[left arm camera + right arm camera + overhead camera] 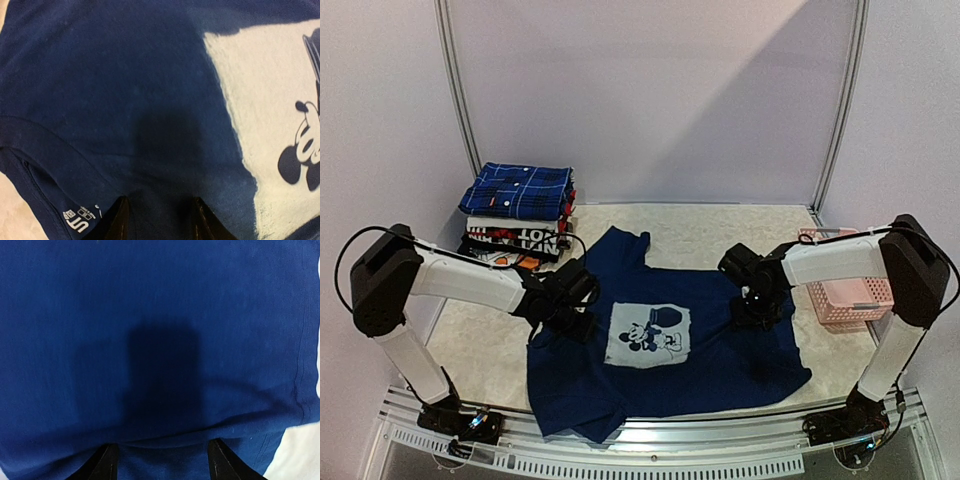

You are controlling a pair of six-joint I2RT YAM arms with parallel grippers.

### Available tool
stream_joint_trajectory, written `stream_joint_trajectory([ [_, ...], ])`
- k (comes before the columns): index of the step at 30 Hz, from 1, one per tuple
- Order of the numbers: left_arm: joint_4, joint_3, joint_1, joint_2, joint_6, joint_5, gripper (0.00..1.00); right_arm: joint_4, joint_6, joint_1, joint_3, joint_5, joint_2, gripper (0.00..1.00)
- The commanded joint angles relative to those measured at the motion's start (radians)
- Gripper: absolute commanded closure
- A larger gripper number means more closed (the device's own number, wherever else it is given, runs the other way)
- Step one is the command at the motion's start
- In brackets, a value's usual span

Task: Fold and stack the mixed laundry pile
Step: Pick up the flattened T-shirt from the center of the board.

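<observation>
**Kid:** Navy T-shirt (720,350), where is it?
**Friend:** Spread out on the table (720,225), picture side up (a pale-blue print (650,335) with a cartoon mouse).
**Kid:** And the plaid shirt (520,190)?
**Friend:** Folded, on top of the stack (515,240) at the back left.
**Kid:** The hands?
**Friend:** The left gripper (162,222) is low over the T-shirt beside the print, fingers a bit apart, holding nothing. The right gripper (164,462) is over the other side, fingers wider, holding nothing too.

Light's coming soft from overhead, a diagonal shadow crossing the back wall (650,100) at upper right. Wrist views are looking grainy and soft, a blocky shadow sitting mid-frame on the T-shirt (100,75).
</observation>
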Motion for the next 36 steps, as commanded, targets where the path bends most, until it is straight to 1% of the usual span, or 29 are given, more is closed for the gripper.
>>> stream_joint_trajectory([
  [1, 0.015, 0.034, 0.055, 0.078, 0.029, 0.002, 0.57, 0.025, -0.038, -0.056, 0.000, 0.008, 0.134, 0.38],
  [10, 0.008, 0.168, 0.149, 0.187, 0.088, 0.038, 0.59, 0.017, -0.121, -0.161, 0.131, -0.006, 0.225, 0.38],
  [19, -0.014, 0.317, 0.224, 0.295, 0.116, 0.080, 0.59, 0.007, -0.215, -0.258, 0.310, -0.047, 0.316, 0.39],
  [22, -0.019, 0.349, 0.233, 0.307, 0.118, 0.087, 0.59, -0.004, -0.231, -0.273, 0.360, -0.046, 0.340, 0.39],
  [24, -0.018, 0.344, 0.231, 0.283, 0.113, 0.093, 0.59, -0.020, -0.233, -0.273, 0.376, -0.050, 0.339, 0.39],
  [27, -0.011, 0.307, 0.219, 0.214, 0.108, 0.087, 0.58, -0.009, -0.236, -0.269, 0.355, -0.080, 0.275, 0.39],
  [29, -0.017, 0.278, 0.209, 0.164, 0.107, 0.078, 0.54, -0.008, -0.234, -0.259, 0.334, -0.084, 0.207, 0.38],
  [32, -0.031, 0.244, 0.180, 0.085, 0.104, 0.052, 0.47, -0.013, -0.231, -0.229, 0.305, -0.086, 0.101, 0.36],
  [36, -0.076, 0.196, 0.113, -0.034, 0.102, -0.009, 0.34, -0.019, -0.190, -0.180, 0.238, -0.075, -0.034, 0.32],
])
